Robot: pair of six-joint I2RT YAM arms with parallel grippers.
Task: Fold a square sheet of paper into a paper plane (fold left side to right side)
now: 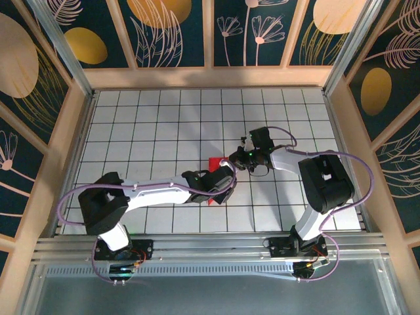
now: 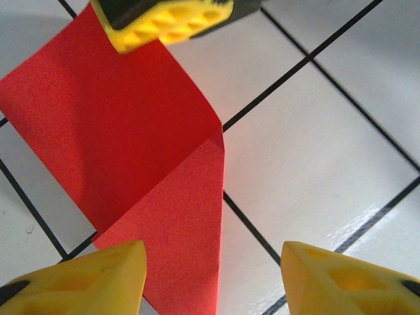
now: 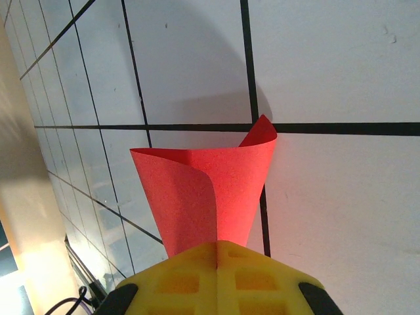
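The square sheet of paper is bright red and lies mid-table, bent over on itself. My right gripper is shut on one corner of it and holds that part lifted, so the sheet curls into a loose cone. In the left wrist view the sheet shows a diagonal fold line, and the right gripper's yellow fingers pinch its far end. My left gripper hovers just over the near end, open, with the paper's edge running between its fingers. No paper plane is in view.
The white grid-tiled table is boxed in by wooden walls at the back and both sides. An aluminium rail runs along the near edge by the arm bases. The left arm lies low across the front tiles.
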